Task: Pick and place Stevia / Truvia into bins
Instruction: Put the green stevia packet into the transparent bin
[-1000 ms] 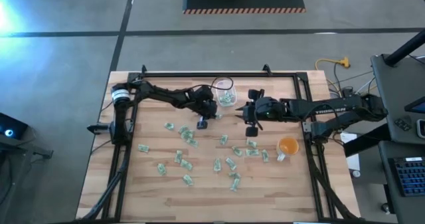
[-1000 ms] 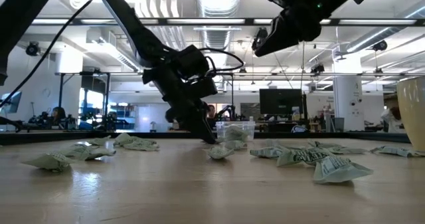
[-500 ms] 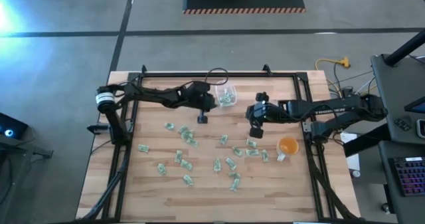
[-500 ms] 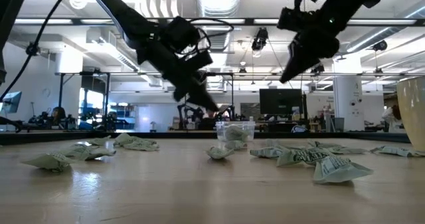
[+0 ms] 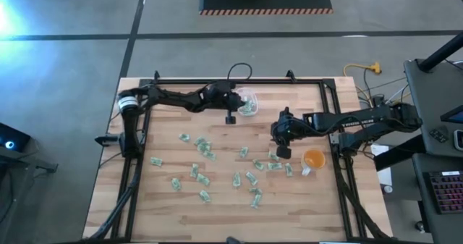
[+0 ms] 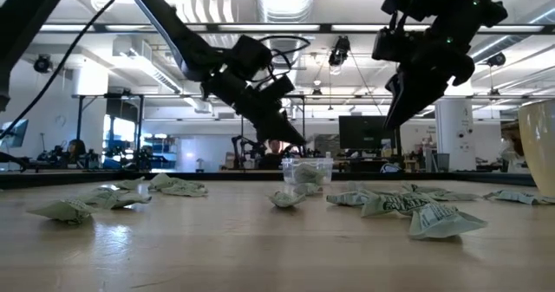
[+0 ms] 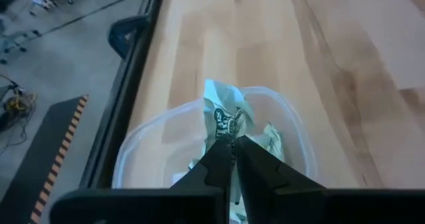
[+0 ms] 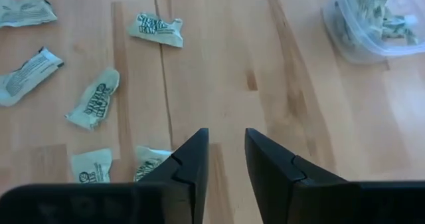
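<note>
Many green-and-white Stevia packets [image 5: 206,153] lie flat on the wooden table. The clear bin [image 5: 248,103] stands near the far edge with several packets inside. My left gripper [image 5: 231,117] hangs at the bin's near-left rim [image 7: 133,151], shut on one crumpled packet [image 7: 226,114]. My right gripper [image 5: 283,151] is open over the packets right of centre. Nothing is between its fingers [image 8: 226,151], and bare wood shows below them. My left gripper pinches the crumpled packet by its near end [image 7: 229,136] between its two fingertips. The fingers slant down from the table's left toward the bin. The packet sticks out beyond the fingertips, lifted clear over the bin's opening.
An orange cup [image 5: 313,158] stands right of my right gripper, close to its arm. More packets lie under and beside my right gripper [image 8: 93,104]. A black frame [image 5: 217,81] runs along the table's far and side edges. Bare wood lies along the near edge.
My left gripper has risen from the table and gone toward the far edge to the bin, tipping closer to level, with the packet lifted clear. My right gripper has come down and toward the near edge, tipping further downward over the packets.
</note>
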Controlling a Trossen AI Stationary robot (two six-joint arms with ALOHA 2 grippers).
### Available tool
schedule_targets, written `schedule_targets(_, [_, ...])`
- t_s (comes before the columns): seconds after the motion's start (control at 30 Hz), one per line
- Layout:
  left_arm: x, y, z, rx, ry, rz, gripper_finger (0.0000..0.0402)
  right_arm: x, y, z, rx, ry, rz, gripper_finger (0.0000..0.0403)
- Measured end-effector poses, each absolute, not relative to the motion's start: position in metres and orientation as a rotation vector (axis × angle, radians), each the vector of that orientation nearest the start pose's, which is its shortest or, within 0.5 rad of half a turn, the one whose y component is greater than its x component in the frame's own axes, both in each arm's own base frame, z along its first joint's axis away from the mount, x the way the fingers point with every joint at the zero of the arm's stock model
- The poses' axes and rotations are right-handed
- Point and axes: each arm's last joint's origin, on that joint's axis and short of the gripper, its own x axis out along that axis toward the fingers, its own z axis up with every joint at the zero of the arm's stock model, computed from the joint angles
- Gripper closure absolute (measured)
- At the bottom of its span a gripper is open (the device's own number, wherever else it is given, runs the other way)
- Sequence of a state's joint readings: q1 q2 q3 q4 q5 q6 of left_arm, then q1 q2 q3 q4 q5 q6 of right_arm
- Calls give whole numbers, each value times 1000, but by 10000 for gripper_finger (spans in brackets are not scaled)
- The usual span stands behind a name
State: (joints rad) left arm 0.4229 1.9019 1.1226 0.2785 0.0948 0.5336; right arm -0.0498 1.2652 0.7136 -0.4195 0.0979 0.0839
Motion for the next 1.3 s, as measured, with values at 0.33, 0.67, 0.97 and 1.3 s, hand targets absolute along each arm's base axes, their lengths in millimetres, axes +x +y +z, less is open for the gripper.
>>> schedule_targets(0.33, [370,165,178,391,586,208,251,227,-12,179,127,985,-206,289])
schedule_targets(0.67, [352,152,203,320,646,204,190,222,-4,153,203,934,-139,266])
schedule_targets(0.97, [329,128,196,222,840,123,189,232,5,122,185,1017,-58,268])
schedule_targets(1.3, [302,101,192,218,815,109,189,251,6,117,119,1038,-27,296])
